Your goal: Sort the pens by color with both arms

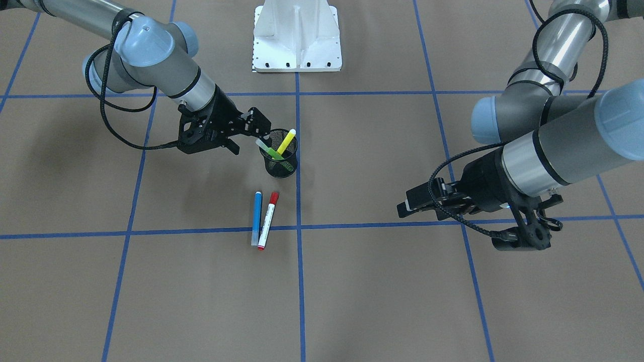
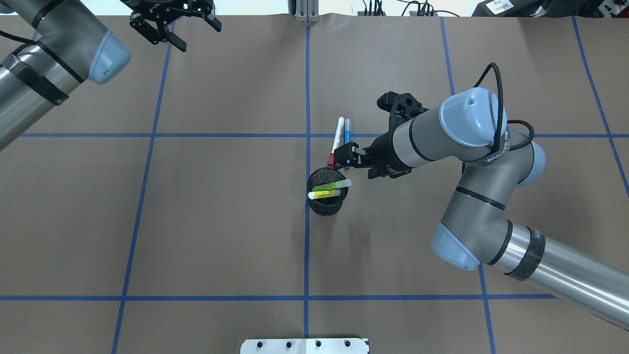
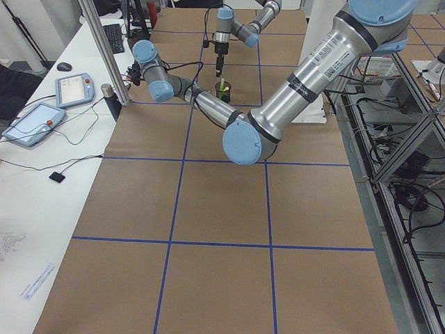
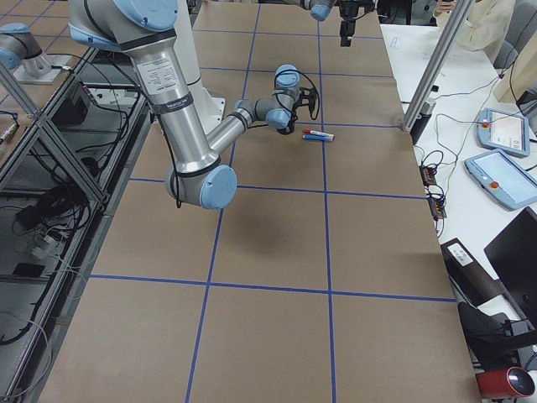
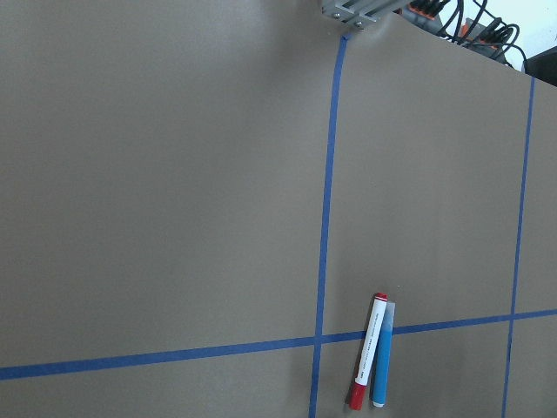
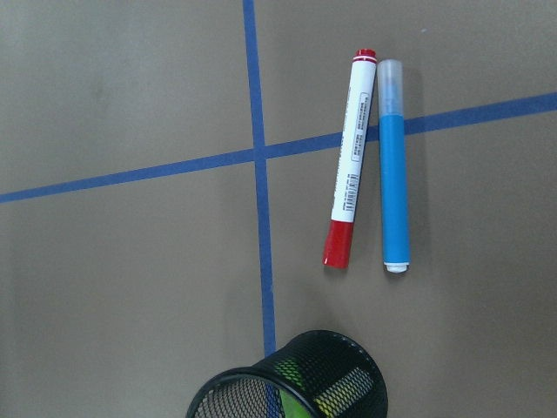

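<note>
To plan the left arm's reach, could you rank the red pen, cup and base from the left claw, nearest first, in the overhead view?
From the left claw:
1. Red pen, beyond the cup.
2. Cup, mid-table.
3. Base, at the bottom edge.

The right gripper (image 2: 350, 158), jaws apart, hangs low over a brown table (image 2: 221, 211) gridded with blue tape. Just beside its fingertips, on the robot's side, stands a black mesh cup (image 2: 322, 209) holding a green pen (image 2: 334, 185) and a yellow pen (image 2: 324, 194). Just beyond the fingertips, a red-capped white pen (image 2: 337, 137) and a blue pen (image 2: 347, 129) lie side by side. The left gripper (image 2: 189, 34), fingers spread, hovers well apart from all of them.
</note>
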